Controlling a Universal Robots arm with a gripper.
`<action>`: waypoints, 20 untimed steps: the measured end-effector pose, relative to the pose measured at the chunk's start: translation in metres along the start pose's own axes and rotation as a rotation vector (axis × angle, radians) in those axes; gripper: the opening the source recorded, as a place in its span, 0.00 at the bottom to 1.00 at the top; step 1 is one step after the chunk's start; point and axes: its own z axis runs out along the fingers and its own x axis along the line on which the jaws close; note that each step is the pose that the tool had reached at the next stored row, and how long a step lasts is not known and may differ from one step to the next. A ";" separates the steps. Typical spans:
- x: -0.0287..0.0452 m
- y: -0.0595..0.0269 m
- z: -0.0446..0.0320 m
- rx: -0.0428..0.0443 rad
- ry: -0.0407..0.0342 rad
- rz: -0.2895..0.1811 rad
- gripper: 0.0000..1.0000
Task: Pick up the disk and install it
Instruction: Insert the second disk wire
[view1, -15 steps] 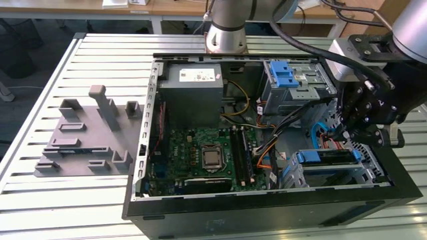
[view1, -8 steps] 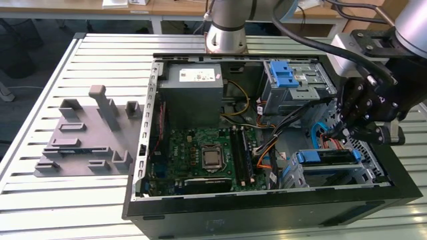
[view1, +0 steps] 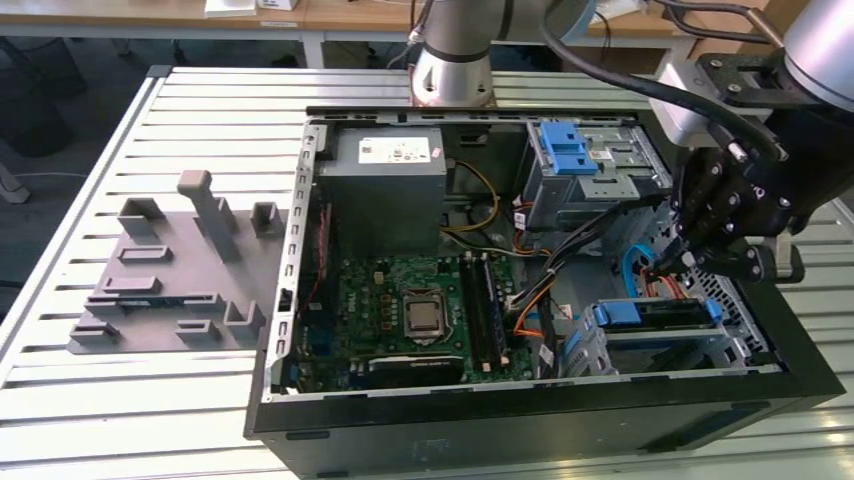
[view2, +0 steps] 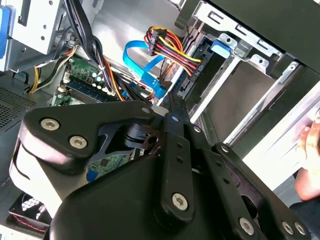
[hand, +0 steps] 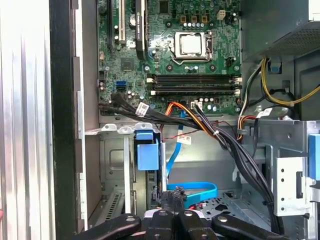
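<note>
The disk (view1: 650, 314) sits edge-up in the drive bay at the near corner of the open computer case, on the exterior view's right. Its blue rail frame faces up. In the first wrist view the disk (hand: 146, 152) shows as a blue tab in a narrow slot between metal walls. The second wrist view has the disk (view2: 220, 47) as a dark slab with a blue tab. My black gripper (view1: 683, 262) hangs just above that bay, shut with nothing between its fingers. Its tips (hand: 171, 197) meet close to the slot's end and a blue flat cable (hand: 200, 192). I cannot tell whether the gripper (view2: 170, 106) touches the disk.
The case (view1: 534, 420) lies open on a slatted metal table (view1: 134, 400). Inside are a motherboard (view1: 400, 300), a grey power supply box (view1: 387, 165), a drive cage with a blue latch (view1: 567, 150) and cable bundles (hand: 220, 135). A grey fixture (view1: 174, 280) lies beside it. A hand (view2: 310, 145) rests at the table's edge.
</note>
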 end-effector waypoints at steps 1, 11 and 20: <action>-0.0010 0.0000 0.0001 -0.0002 0.0000 0.000 0.17; -0.0081 0.0003 0.0022 -0.0013 -0.0001 0.000 0.31; -0.0081 0.0003 0.0094 -0.0018 0.0013 0.000 0.31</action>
